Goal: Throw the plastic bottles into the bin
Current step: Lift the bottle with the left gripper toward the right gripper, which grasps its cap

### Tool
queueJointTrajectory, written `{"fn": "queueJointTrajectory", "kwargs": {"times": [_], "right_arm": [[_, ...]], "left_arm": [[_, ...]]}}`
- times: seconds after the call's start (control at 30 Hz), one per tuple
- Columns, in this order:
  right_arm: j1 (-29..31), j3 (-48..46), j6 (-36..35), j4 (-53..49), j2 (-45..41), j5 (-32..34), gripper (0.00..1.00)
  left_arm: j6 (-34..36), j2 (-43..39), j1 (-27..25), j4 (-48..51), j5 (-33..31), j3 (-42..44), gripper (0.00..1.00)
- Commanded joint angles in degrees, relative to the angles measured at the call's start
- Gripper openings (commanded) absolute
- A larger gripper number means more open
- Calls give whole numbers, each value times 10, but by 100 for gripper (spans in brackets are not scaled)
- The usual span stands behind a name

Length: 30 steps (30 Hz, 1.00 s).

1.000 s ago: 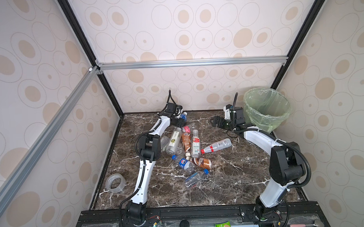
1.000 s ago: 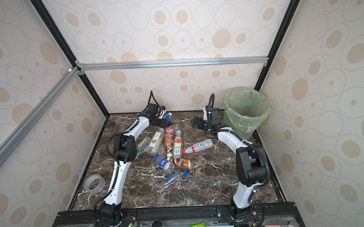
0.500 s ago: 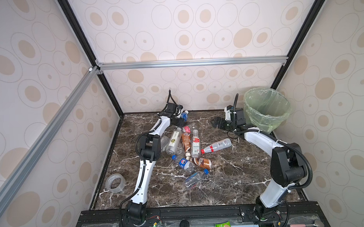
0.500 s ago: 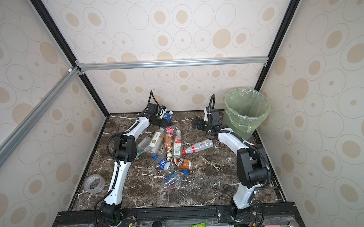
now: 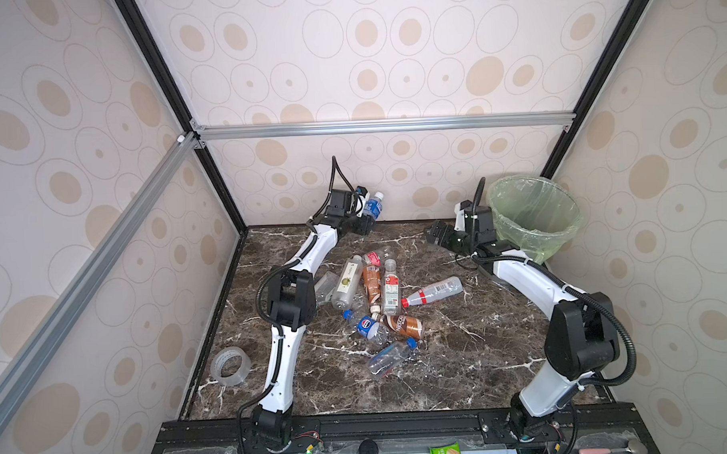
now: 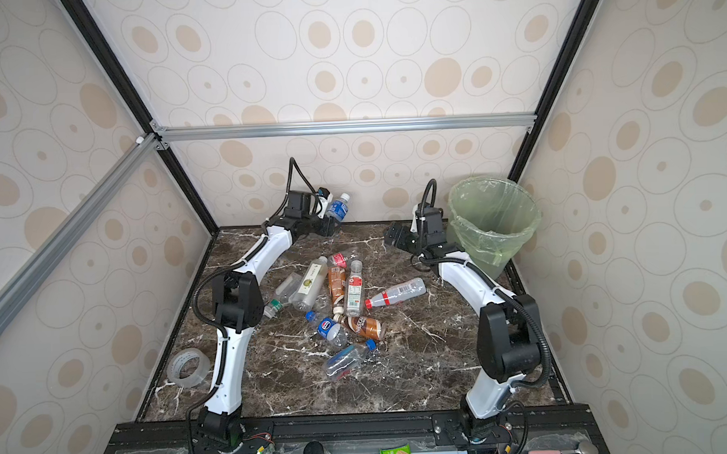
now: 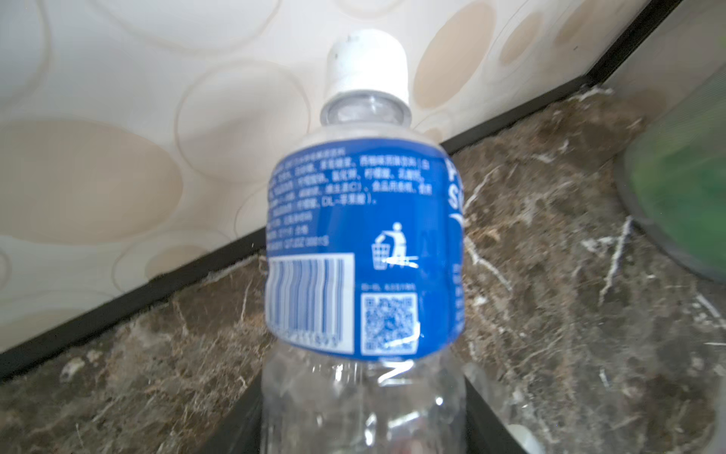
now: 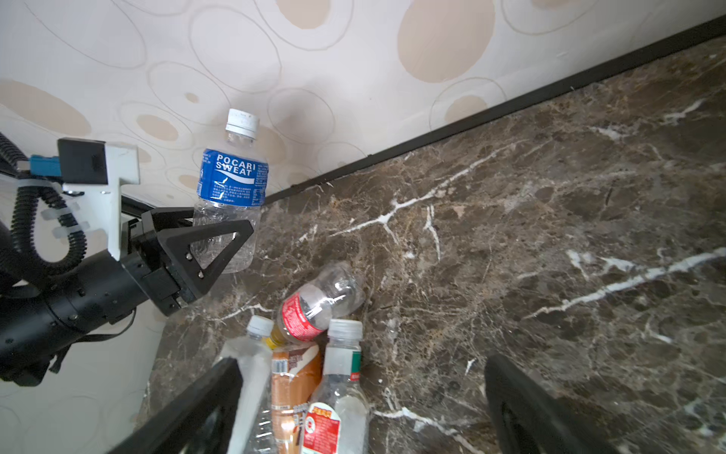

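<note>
a clear tape roll (image 5: 233, 377) lies on the marble tabletop (image 5: 462, 357) near its left edge.

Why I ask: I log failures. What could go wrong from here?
1. The left fingers grip the blue-labelled bottle low on its clear body, so it could tip or slip in transit.
2. The bin stands beyond the open right fingers; a direct swing might clip them.

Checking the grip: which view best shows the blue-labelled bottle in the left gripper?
Right wrist view: whole blue-labelled bottle, left gripper clamped on its lower half. Left wrist view crops its base; both top views show it tiny.
</note>
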State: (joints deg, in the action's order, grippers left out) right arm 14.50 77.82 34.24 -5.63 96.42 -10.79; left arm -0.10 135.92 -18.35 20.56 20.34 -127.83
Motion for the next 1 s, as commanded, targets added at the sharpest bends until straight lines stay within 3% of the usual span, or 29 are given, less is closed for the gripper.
{"fn": "queueJointTrajectory", "kwargs": {"times": [0.0, 0.33, 0.7, 0.97], "right_arm": [[-1, 33, 47, 6, -10, -19, 99], [0, 75, 79, 8, -23, -17, 100], [-1, 34, 91, 35, -49, -26, 100], [0, 15, 121, 70, -45, -53, 84]], "left_arm": [[-13, -47, -32, -42, 24, 25, 52], [-94, -174, -108, -194, 76, 200, 51], [-124, -199, -154, -225, 102, 230, 52], [-153, -223, -162, -270, 117, 275, 53]]}}
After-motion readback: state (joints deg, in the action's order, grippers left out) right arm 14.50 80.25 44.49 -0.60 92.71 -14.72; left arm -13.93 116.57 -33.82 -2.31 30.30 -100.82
